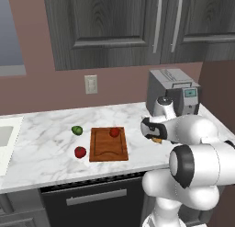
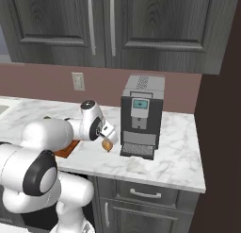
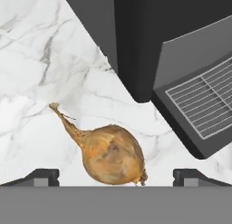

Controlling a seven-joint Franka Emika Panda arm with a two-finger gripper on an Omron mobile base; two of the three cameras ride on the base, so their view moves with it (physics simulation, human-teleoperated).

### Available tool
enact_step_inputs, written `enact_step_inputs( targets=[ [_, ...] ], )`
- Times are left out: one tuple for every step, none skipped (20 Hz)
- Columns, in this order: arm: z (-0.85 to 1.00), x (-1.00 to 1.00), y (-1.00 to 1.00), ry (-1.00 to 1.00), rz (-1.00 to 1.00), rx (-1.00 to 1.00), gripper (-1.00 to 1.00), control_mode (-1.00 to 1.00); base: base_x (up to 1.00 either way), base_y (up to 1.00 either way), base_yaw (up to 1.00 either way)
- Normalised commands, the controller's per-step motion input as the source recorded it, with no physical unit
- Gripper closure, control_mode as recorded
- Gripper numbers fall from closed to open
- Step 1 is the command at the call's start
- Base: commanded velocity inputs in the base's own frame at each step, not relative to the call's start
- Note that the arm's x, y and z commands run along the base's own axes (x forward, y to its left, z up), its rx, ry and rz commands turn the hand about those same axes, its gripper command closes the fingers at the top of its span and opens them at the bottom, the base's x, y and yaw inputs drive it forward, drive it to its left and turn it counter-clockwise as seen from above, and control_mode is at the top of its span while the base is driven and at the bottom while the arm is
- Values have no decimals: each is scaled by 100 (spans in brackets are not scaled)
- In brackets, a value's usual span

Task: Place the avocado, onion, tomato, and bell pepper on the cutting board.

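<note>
reached out low over the white marble worktop (image 1: 46,143) just in front of the dark grey and silver coffee machine (image 2: 141,115), with the two-finger hand (image 3: 116,175) pointing down at the tan-yellow onion with its thin pointed stalk (image 3: 108,150). seen in the hand view with the dark fingertips (image 3: 38,177) spread wide apart, one on each side of the bulb, neither touching it that can be told; onion lying on the marble, stalk aimed away from the fingers, close beside the machine's grated drip tray (image 3: 204,105). from the right base view, onion (image 2: 108,145) peeking out right under the hand (image 2: 107,133), near the tray's left corner. further left along the worktop, flat reddish-brown wooden cutting board with a grooved rim (image 1: 108,144), carrying a small round red vegetable (image 1: 114,132) near its far right corner. lying off the board on the marble: a small smooth green avocado (image 1: 77,129) just beyond its far left corner, and a second red vegetable (image 1: 80,151) just beside its left edge. cannot tell which red one is tomato and which pepper. small lit screen on the machine's front, too small to read; no other writing or brand legible anywhere. white wall outlet plate (image 1: 91,84) above the board, dark wood cabinets (image 1: 124,24) overhead.
</note>
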Motion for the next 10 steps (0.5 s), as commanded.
enact_step_inputs(
  targets=[
    [-16,0,-1,1,4,0,-100,-100,0,0,0],
    [-17,0,-1,1,5,0,-100,-100,0,0,0],
    [-17,0,-1,2,5,0,-100,-100,0,0,0],
    [-16,0,-2,2,5,-1,-100,-100,0,0,0],
    [-15,0,-1,2,6,-1,-100,-100,0,0,0],
    [-14,0,0,1,6,-1,-100,-100,0,0,0],
    [-14,0,0,2,6,-1,-100,-100,0,0,0],
    [-13,0,0,1,6,-1,-100,-100,0,0,0],
    [-13,0,0,1,6,-2,-100,-100,0,0,0],
    [-13,0,0,1,6,-2,-100,-100,0,0,0]
  ],
)
